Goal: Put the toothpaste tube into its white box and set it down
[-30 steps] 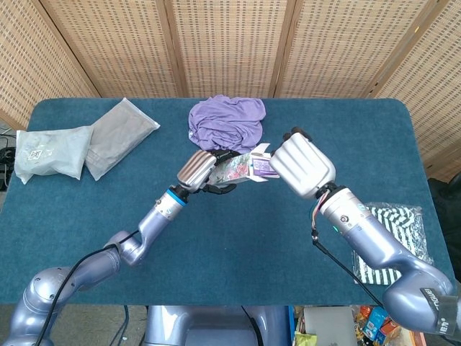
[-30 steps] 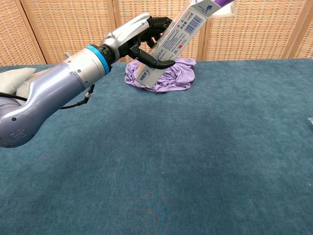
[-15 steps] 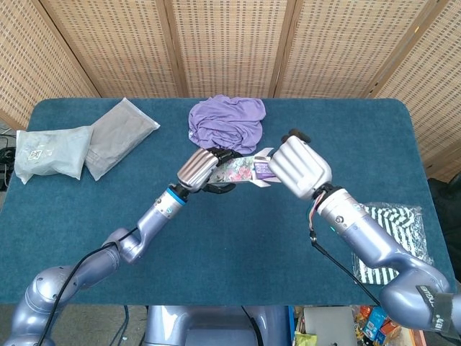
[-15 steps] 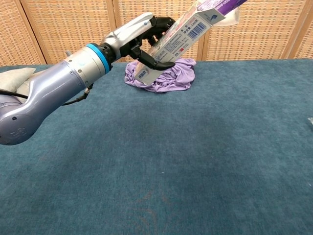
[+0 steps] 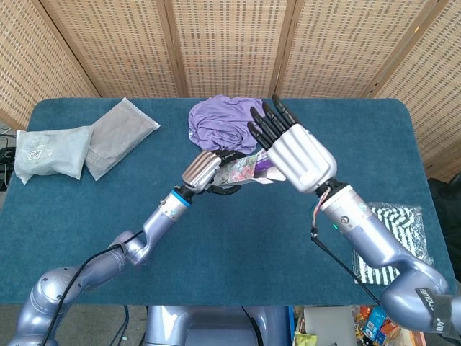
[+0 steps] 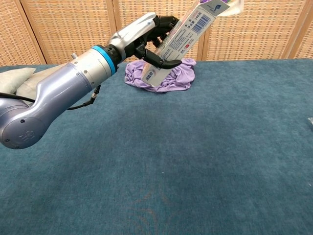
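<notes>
My left hand (image 5: 204, 170) (image 6: 142, 34) grips the white toothpaste box (image 5: 238, 170) (image 6: 178, 44) and holds it tilted in the air above the table, open end up and to the right. The purple end of the toothpaste tube (image 5: 265, 170) (image 6: 215, 3) shows at the box's open flaps. In the head view my right hand (image 5: 297, 154) hovers at that open end with its fingers stretched out straight and apart, holding nothing. The chest view does not show the right hand.
A crumpled purple cloth (image 5: 227, 122) (image 6: 171, 78) lies at the back middle of the blue table (image 5: 216, 245). Two grey bags (image 5: 50, 151) (image 5: 119, 133) lie at the far left. A striped cloth (image 5: 400, 223) sits on it near the right edge.
My right hand has opened: its fingers, curled at the box's open end before, now point straight out. The left hand has tipped the box slightly more upright.
</notes>
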Robot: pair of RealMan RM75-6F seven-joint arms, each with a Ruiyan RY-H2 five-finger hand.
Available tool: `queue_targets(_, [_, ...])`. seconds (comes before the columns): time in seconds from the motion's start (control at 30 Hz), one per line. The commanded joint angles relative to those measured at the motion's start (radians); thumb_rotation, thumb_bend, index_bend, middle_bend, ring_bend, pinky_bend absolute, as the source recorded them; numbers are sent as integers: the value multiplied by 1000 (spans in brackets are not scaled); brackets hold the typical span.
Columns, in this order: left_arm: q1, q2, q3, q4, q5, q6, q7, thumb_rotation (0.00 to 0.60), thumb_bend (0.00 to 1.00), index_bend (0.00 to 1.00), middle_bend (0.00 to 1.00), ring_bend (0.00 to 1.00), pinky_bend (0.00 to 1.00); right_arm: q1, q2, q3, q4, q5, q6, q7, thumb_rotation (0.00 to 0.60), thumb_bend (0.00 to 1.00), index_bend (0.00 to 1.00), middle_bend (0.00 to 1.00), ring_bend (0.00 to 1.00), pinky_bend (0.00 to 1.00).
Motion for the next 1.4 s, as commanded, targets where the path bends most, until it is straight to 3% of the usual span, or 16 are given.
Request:
queue_targets(0.03, [4, -5, -8, 2, -5, 16, -12, 600, 552, 557, 527, 490, 539, -27, 21, 10, -2, -5, 18, 34, 600, 0, 0, 0, 0, 0])
queue_targets(0.17, [14, -25, -41, 1, -26, 61, -79, 600, 552, 557, 529, 490, 539, -73, 45, 13, 17, -21, 47, 82, 600, 0, 0, 0, 0, 0])
queue_targets(0.3, [16, -23, -43, 3, -29, 58, -97, 600, 552, 557, 530, 490, 539, -118, 64, 16, 40, -28, 69, 132, 600, 0, 0, 0, 0, 0])
queue_targets(0.57, [31, 21, 20, 28, 18, 48, -8, 600, 552, 557, 530, 490, 539, -233, 64, -3, 121, -46, 75, 293, 600, 0, 0, 0, 0, 0])
queue_targets(0.83, [71, 160, 133, -47, 49, -96, 161, 600, 552, 556, 530, 490, 539, -368, -29, -47, 263, -118, 92, 509, 600, 0, 0, 0, 0, 0])
queue_targets(1.1, [100, 252, 167, -189, -16, -267, 343, 600, 552, 557, 530, 490, 539, -468, -129, -85, 386, -215, 104, 670, 600, 0, 0, 0, 0, 0])
queue_targets(1.2, [108, 255, 165, -207, -44, -302, 390, 600, 552, 557, 518, 439, 506, -488, -148, -88, 410, -235, 108, 702, 600, 0, 0, 0, 0, 0])
queue_targets(1.27, [113, 265, 168, -229, -75, -359, 410, 600, 552, 523, 418, 301, 408, -502, -159, -88, 423, -244, 110, 723, 600, 0, 0, 0, 0, 0])
queue_targets(1.33, [109, 286, 168, -263, -114, -430, 446, 600, 552, 299, 144, 75, 196, -514, -166, -86, 432, -251, 112, 742, 600, 0, 0, 0, 0, 0])
queue_targets(1.4, [109, 305, 158, -297, -160, -477, 487, 600, 552, 78, 9, 0, 50, -526, -170, -84, 437, -259, 116, 758, 600, 0, 0, 0, 0, 0])
